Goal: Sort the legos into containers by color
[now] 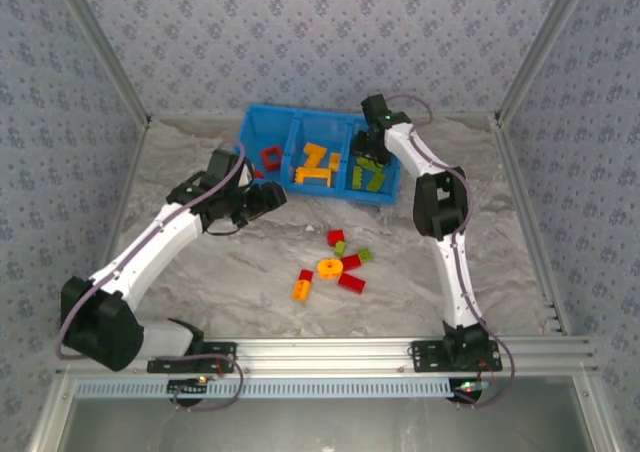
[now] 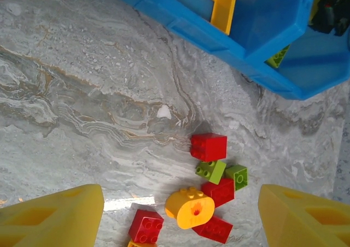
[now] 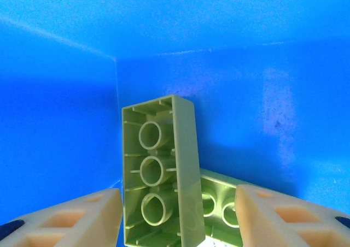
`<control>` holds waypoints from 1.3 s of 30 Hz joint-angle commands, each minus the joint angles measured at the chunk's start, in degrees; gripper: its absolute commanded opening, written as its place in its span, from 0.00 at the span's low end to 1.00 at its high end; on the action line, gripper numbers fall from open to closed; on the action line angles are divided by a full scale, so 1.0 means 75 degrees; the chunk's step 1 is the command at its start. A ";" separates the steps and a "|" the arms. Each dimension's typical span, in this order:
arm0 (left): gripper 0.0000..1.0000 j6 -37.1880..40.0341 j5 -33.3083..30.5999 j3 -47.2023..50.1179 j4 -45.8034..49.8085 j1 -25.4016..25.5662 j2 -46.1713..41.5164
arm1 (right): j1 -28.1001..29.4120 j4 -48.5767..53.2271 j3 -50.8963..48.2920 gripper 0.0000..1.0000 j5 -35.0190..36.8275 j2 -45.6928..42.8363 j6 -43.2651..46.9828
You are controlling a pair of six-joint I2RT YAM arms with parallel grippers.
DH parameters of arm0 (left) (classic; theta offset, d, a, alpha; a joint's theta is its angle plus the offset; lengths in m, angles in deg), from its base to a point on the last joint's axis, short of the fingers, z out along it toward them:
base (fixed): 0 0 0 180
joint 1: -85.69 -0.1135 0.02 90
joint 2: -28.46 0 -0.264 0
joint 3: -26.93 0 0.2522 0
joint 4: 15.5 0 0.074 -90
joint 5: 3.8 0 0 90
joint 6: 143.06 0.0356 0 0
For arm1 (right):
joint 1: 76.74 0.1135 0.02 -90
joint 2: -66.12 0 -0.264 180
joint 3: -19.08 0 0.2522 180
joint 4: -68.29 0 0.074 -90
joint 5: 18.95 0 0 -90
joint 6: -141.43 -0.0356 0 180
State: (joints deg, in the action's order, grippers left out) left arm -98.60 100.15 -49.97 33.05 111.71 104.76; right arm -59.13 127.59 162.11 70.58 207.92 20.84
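Observation:
The blue bin (image 1: pixel 318 198) stands at the back of the table, with a red frame brick (image 1: pixel 271 156) in its left compartment, yellow bricks (image 1: pixel 316 164) in the middle one and green bricks (image 1: pixel 368 178) in the right one. My right gripper (image 1: pixel 368 157) reaches into the right compartment. Its jaws (image 3: pixel 178 195) are open around an upturned lime green brick (image 3: pixel 158 170), with a gap on the right side. That brick leans over another green brick (image 3: pixel 219 203). My left gripper (image 2: pixel 180 195) is open and empty above the loose legos: a round yellow brick (image 2: pixel 190 207), red bricks (image 2: pixel 208 146) and green bricks (image 2: pixel 211 170).
The loose pile (image 1: pixel 330 268) lies mid-table between the two arms, with an orange brick (image 1: pixel 300 290) at its near left. Metal frame posts and patterned walls close in the sides. Bare marble-patterned tabletop (image 2: pixel 98 94) stretches left of the pile.

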 commanded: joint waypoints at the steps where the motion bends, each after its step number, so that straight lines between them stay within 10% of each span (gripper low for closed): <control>1: 0.75 0.0224 -0.0056 -0.0474 0.0420 0.0362 0.0580 | 0.0224 -0.0156 -0.0297 0.60 0.0142 -0.1262 0.0062; 21: 0.82 -0.0170 -0.1257 -0.3847 0.1978 0.3228 0.5167 | 0.1621 -0.1513 -1.0262 0.74 -0.0007 -1.0346 0.0464; 39: 0.66 -0.0402 -0.1849 -0.4632 0.1944 0.3148 0.6318 | 0.0935 -0.0815 -1.1153 0.77 -0.1177 -1.2109 0.0800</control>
State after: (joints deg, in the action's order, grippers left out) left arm -101.02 87.56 -82.21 46.38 135.62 150.48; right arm -51.68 120.49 79.08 62.77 116.95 25.82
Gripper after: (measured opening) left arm 0.672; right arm 0.771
